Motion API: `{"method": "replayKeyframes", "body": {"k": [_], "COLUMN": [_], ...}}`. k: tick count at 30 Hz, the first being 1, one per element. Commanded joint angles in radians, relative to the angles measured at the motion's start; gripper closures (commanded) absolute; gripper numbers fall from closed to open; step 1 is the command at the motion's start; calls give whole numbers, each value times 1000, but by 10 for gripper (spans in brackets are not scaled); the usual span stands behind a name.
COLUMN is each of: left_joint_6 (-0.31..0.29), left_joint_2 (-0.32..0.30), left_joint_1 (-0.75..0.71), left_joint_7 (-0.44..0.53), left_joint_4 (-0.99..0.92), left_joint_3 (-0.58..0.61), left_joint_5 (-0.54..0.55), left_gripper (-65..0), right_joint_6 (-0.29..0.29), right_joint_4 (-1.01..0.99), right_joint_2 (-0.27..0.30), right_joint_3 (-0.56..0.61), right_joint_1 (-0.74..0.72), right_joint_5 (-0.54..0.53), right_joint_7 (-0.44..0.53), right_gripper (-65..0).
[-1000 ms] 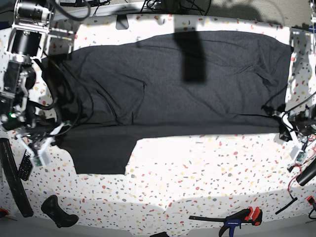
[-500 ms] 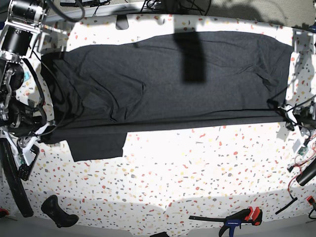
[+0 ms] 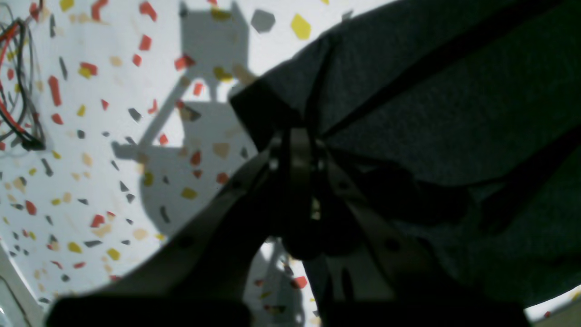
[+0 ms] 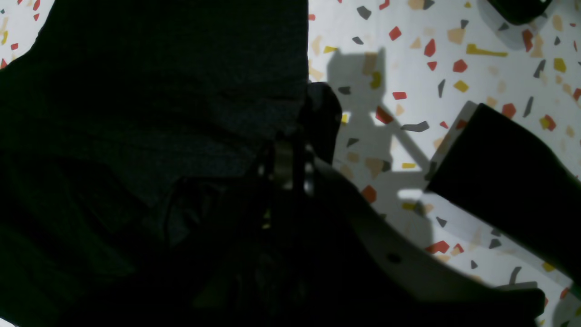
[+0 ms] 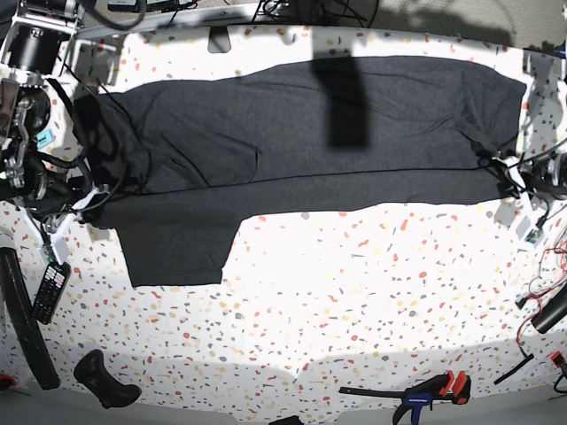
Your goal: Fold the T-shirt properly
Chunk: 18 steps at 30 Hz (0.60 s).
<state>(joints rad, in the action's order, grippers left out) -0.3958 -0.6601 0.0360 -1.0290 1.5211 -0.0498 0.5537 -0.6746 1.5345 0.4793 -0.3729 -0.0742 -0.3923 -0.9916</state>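
Note:
The dark charcoal T-shirt [image 5: 292, 150] lies spread wide across the speckled table, plain side up, with a folded layer along its front edge and a sleeve flap [image 5: 173, 248] hanging toward me at the left. My left gripper [image 5: 512, 181] is at the shirt's right end, shut on the cloth edge. In the left wrist view the gripper [image 3: 295, 136] pinches the shirt [image 3: 431, 113]. My right gripper [image 5: 81, 205] is at the shirt's left end, shut on the cloth. In the right wrist view the gripper [image 4: 286, 154] pinches the shirt [image 4: 159, 91].
A darker narrow strip [image 5: 341, 97] lies across the shirt's back middle. A remote [image 5: 49, 290] and a black handle [image 5: 104, 376] lie at the front left. A clamp [image 5: 434, 390] lies at the front right, with wires [image 5: 545, 283] at the right edge.
Both grippers have moved toward the back of the table, pulling the shirt's front edge with them. The folded layer now lies further back and the cloth is stretched straighter.

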Motion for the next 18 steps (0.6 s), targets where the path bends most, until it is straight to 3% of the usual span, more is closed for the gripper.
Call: {"method": "replayKeyframes", "body": {"k": [1, 10, 18], "left_joint_6": [6, -16, -15], "left_joint_2": [-22, -21, -21], "left_joint_1": [10, -43, -69], "left_joint_7": [3, -19, -17], "left_joint_4": [18, 119, 151], "left_joint_3": [-9, -9, -9], "left_joint_5": [-3, -3, -67], "left_gripper": [0, 0, 0], "right_joint_6": [-8, -7, -7], "right_joint_4": [17, 17, 16], "right_joint_2": [21, 22, 22], "right_joint_3": [-8, -8, -8], "right_joint_1": [-17, -16, -17], "right_joint_5": [-8, 25, 16], "right_joint_7": [4, -32, -90], "right_gripper": [0, 0, 0]}}
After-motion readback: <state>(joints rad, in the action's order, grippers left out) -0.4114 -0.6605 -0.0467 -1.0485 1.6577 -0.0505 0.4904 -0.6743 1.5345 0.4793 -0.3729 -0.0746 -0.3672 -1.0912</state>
